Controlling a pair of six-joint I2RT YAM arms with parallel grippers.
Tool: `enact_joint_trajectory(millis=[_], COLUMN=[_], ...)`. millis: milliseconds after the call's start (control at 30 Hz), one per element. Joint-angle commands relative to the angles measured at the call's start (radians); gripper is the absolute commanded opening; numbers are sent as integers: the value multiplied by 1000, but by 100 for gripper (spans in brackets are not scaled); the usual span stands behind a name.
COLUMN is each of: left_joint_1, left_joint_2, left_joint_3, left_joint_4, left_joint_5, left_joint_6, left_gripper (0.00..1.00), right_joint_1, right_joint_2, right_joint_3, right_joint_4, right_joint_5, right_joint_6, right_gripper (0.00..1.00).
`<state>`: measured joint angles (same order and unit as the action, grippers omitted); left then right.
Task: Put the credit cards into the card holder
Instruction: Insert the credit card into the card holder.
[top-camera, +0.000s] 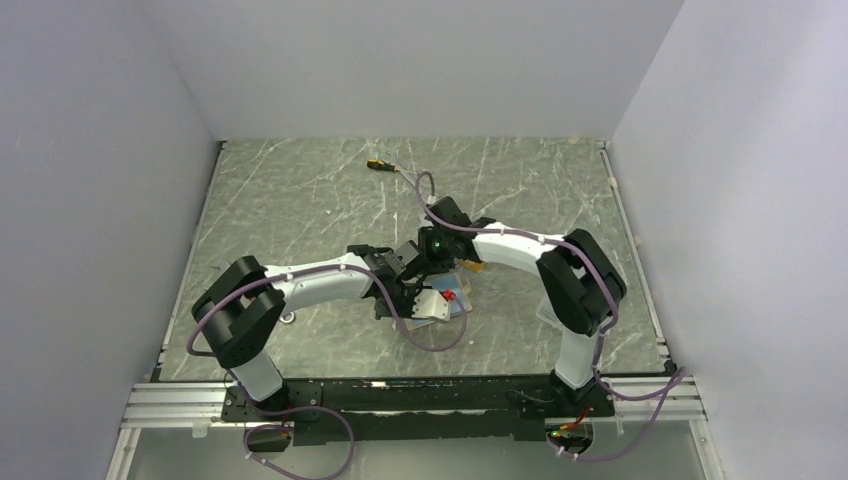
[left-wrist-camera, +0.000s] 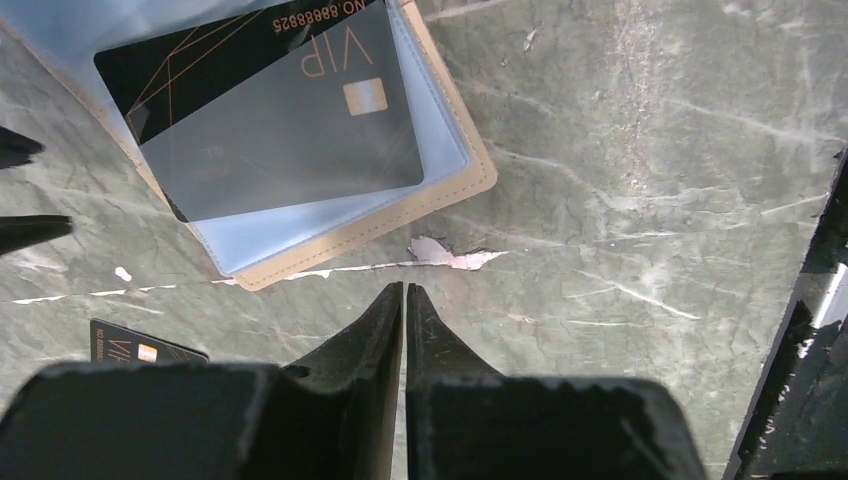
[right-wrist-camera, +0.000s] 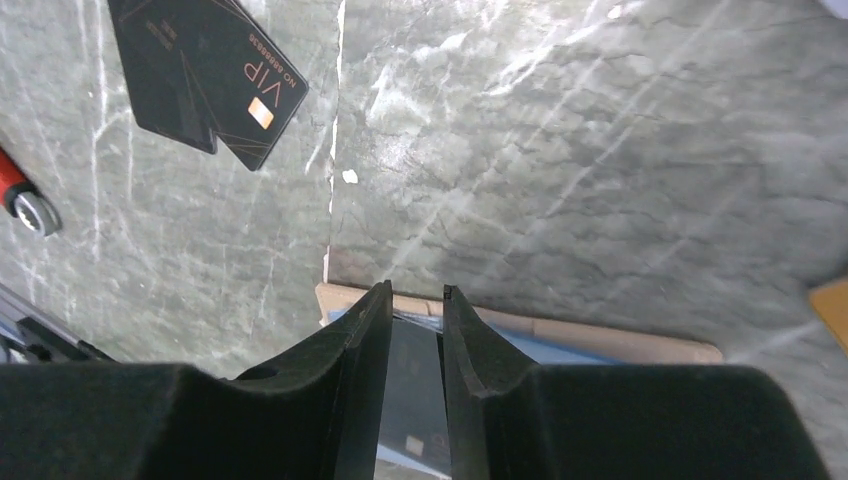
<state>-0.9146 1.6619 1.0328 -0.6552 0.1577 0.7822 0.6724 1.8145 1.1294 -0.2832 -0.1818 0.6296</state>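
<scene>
Plainly, the card holder (left-wrist-camera: 330, 222) lies spread open and flat near the middle of the table (right-wrist-camera: 600, 150), somewhat toward its near edge. A black VIP card (left-wrist-camera: 260, 90) is tucked most of the way into it, skewed, with one end not yet covered. The right gripper (right-wrist-camera: 415, 295) hangs over the holder's edge with its jaws narrowly parted above that card, probably to nudge or pinch it deeper; whether they actually grip it I cannot tell. The left gripper (left-wrist-camera: 404, 292) is clenched on nothing, its tips low to the table just beside the holder's tan border, likely placed there to brace it against sliding. More black cards (right-wrist-camera: 205, 70) lie loose on the table nearby, yet to be loaded, and a red-handled tool (right-wrist-camera: 20, 195) lies beyond them.
</scene>
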Motion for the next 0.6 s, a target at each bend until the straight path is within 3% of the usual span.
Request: enact_joint_trajectory(millis=[0,233,567], left_joint_1=[17,46,54], left_joint_2=[20,84,147], left_joint_3=[38,51,72], left_joint_4=[16,38,63], left_joint_5=[-4,-29,-38], left_joint_6=[22,61,66], left_gripper=[11,11,10], right_joint_1=[24,45,60], right_joint_2=[46,80,-2], right_joint_3=[61,50,-42], right_joint_4=[10,16,-6], right_joint_5=[-23,-56,-42], right_joint_6=[-28,-20,-2], right_gripper=[28,24,19])
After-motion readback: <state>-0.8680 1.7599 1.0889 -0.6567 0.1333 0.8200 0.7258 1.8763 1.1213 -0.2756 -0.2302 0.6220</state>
